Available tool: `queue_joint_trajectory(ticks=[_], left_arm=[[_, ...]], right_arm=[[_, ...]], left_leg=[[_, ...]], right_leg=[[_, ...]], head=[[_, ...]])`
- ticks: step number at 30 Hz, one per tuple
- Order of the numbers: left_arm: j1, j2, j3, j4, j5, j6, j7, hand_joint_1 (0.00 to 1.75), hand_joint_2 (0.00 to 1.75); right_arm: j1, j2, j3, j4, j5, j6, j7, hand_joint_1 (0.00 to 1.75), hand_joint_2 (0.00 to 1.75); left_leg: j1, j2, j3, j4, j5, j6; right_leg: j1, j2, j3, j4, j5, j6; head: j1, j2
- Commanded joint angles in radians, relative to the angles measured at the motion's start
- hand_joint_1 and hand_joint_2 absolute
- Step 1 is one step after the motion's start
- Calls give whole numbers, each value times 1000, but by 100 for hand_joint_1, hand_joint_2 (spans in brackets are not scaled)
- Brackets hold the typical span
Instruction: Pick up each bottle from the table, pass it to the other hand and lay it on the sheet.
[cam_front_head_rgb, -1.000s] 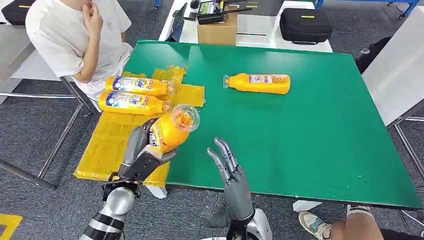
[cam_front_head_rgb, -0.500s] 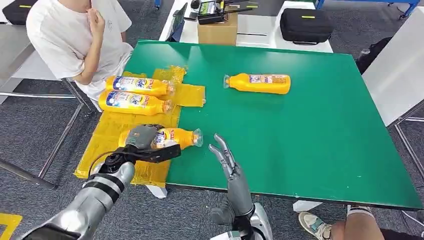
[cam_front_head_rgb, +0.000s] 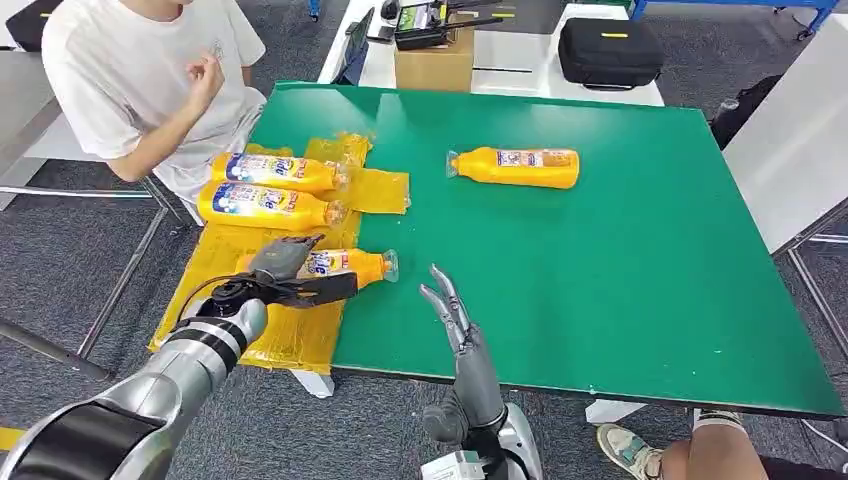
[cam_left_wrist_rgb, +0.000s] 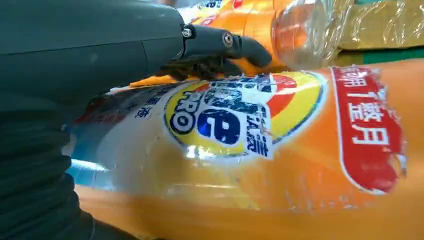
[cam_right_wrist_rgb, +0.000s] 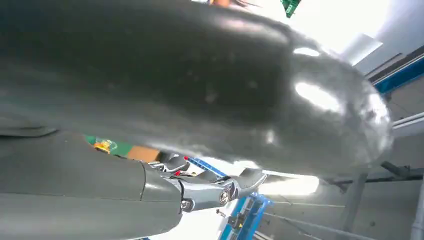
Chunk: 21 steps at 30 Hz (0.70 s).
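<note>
green counter (cam_front_head_rgb: 600, 250) carries the whole job, with the yellow sheet (cam_front_head_rgb: 225, 275) draped over its near left edge. on that sheet the left hand (cam_front_head_rgb: 285, 272) grips the third bottle (cam_front_head_rgb: 350, 267) around its labelled middle, lying on its side with the cap end poking right onto the green; the left wrist view shows fingers (cam_left_wrist_rgb: 225, 45) wrapped over the label. the step looks to be the laying down: the hand would do well to let the bottle settle flat, then spread its fingers and lift straight off so it does not roll. the right hand (cam_front_head_rgb: 455, 320) stands near the counter's front edge with fingers straight and apart, holding nothing

two laid bottles (cam_front_head_rgb: 270, 188) lie side by side just beyond, close enough that a rolling bottle could nudge them. one last bottle (cam_front_head_rgb: 515, 166) waits on its side far out on the green, well apart. a seated person (cam_front_head_rgb: 140, 80) sits at the far left corner, a hand raised near the sheet's far end
</note>
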Motion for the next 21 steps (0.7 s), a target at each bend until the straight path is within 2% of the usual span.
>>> queue_joint_trajectory(ticks=[1, 3, 5, 8, 10, 12, 13, 14, 17, 18, 21], left_arm=[[-40, -13, 219, 48, 336, -272, -351, 0, 175], [6, -16, 243, -62, 438, -290, -464, 0, 175], [61, -28, 281, -207, 599, -326, -494, 0, 175], [209, -93, 361, -589, 958, -348, -413, 0, 175], [244, -85, 329, -683, 997, -336, -351, 0, 175], [268, -131, 382, -745, 1160, -279, -370, 0, 175], [313, -156, 401, -846, 1301, -254, -377, 0, 175], [356, -157, 396, -924, 1409, -260, -344, 0, 175], [495, -135, 401, -1126, 1560, -246, -347, 0, 175], [526, -134, 411, -1161, 1572, -242, -350, 0, 175], [566, -142, 432, -1190, 1561, -225, -370, 0, 175]], right_arm=[[-94, -30, 56, 120, -112, -39, -3, 0, 0], [-114, -32, 77, 135, -156, -44, -3, 0, 0], [-119, -35, 78, 142, -171, -50, -3, 0, 0], [-88, -32, -14, 161, -73, -108, -3, 0, 0], [-82, -50, -29, 141, -71, -93, -3, 0, 0], [-65, -41, -92, 160, -11, -140, 10, 0, 0], [-52, -61, -132, 157, 32, -126, 63, 0, 0], [-40, -76, -168, 149, 49, -93, 100, 0, 175], [1, -121, -253, 114, 160, -38, 153, 0, 175], [11, -132, -279, 120, 207, -2, 195, 0, 175], [4, -175, -307, 168, 360, 14, 293, 0, 175]], left_leg=[[1, 2, 3, 0, -1, -1], [1, 4, 3, 0, -1, -1], [0, 2, 4, -1, -1, -1], [1, 0, 3, 0, -2, 0], [0, 0, 1, -1, -1, 0], [1, 0, 4, 0, -3, 0], [1, 2, 4, 0, -3, -1], [0, -1, 1, -1, -1, 0], [0, 2, 2, -1, -2, 0], [0, 2, 1, -1, -2, 0], [0, 2, 2, -1, -3, 0]], right_leg=[[1, 2, 2, -1, 0, -1], [1, 3, 3, -1, 0, -1], [0, 2, 5, -1, -1, -1], [1, 0, 5, -2, -1, -1], [0, -1, 2, -2, -1, -1], [1, -1, 5, -2, -3, -1], [1, 1, 4, -1, -2, -2], [0, -1, 2, -2, -1, -1], [0, 1, 2, -3, -1, -1], [0, 1, 1, -2, -1, -1], [0, 2, 2, -3, -1, -1]], head=[[0, 0], [-1, 0], [0, 0], [0, 0], [-1, 0], [0, 0], [0, 0], [0, 0], [0, 0], [-1, 0], [0, 0]])
